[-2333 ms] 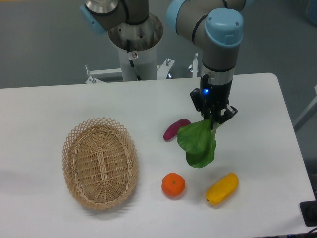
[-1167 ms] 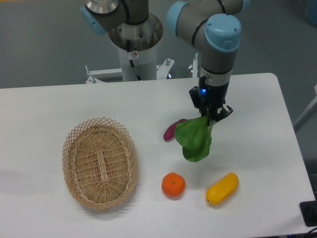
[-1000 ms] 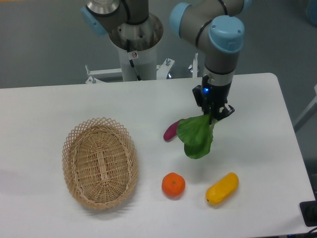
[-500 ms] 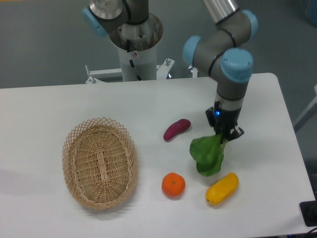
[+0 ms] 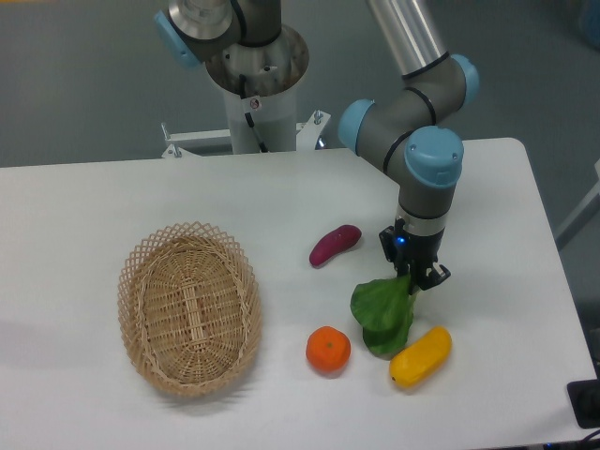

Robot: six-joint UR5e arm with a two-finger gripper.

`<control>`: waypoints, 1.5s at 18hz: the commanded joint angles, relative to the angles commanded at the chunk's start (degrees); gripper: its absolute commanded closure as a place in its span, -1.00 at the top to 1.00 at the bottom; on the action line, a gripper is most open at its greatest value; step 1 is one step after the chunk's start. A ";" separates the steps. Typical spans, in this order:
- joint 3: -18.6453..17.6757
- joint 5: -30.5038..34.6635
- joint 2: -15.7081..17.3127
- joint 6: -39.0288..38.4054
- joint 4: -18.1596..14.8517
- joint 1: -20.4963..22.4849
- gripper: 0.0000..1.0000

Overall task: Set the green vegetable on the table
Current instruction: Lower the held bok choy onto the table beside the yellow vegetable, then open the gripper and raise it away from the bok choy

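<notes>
White desk fills most of the view, with a grey floor and the robot's base column behind it. On it we see an oval wicker basket to the left, a purple sweet potato near the middle, an orange in front of that, and a yellow oblong fruit to the right of the orange.

Our tool is closed on the green vegetable, pinching it at the pale stalk end, so the broad dark leaf hangs below. The leaf sits between the orange and the yellow fruit, its lower edge overlapping or touching the yellow fruit's upper end as seen from this camera. We cannot tell for certain whether the leaf tip already rests on the desk or hangs just above it.

We judge this to be the lowering and set-down step. What the next move calls for, in our view, is a small further descent if any gap remains, then parting the fingers and lifting straight up, so the leaf does not drag against the yellow fruit.

Our arm reaches from the base across the far side of the desk, the forearm slanting down to a bent wrist, with the last link pointing nearly straight down over the vegetable.
</notes>
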 joint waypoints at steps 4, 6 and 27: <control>0.35 0.00 2.20 -2.63 -0.09 0.09 1.00; 1.92 0.87 3.07 -2.99 -0.26 0.26 1.00; 13.62 1.68 13.89 15.38 -25.31 13.27 1.00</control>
